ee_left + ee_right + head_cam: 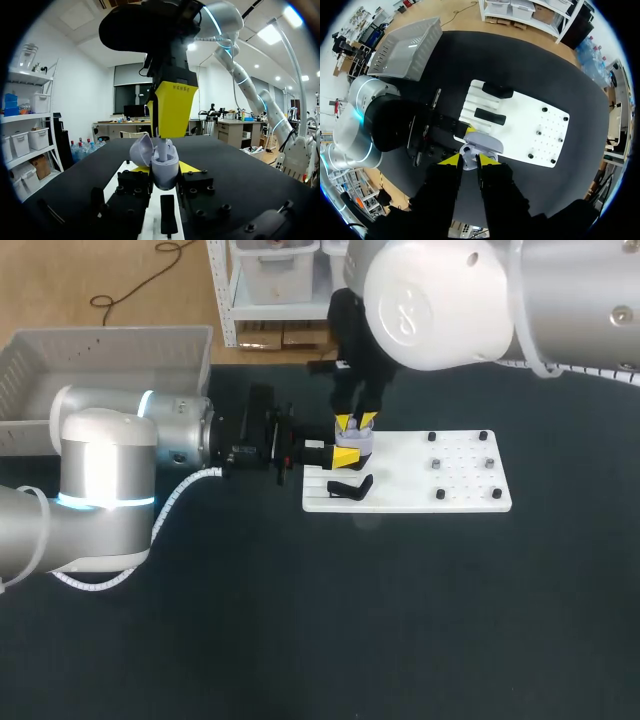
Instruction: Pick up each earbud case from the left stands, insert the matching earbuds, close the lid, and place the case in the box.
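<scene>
Your left end effector (165, 169) is clamped on the lower shell of the lavender earbud case (482, 143), one yellow tip on each side, holding it upright just over the far-left corner of the white board (460, 485). The lid (141, 149) stands open and tipped back on its hinge. Straight above it, your right end effector (469, 160) points down with its tips nearly together, pinching a small pale earbud (162, 148) at the mouth of the case.

Expect the case to be light, hard and slick (smooth rounded plastic), so hold it by the flat flanks of the shell, never by the lid, whose hinge looks like the weak point. The earbud is tiny and likely to slip or twist, so take it by the stem.

The board carries two black oblong pieces (490, 116) and a few small pegs (440, 464). The dark desk (400, 620) looks matte and flat. The grey box (100, 350) sits at the far left, well apart, behind your left arm.
</scene>
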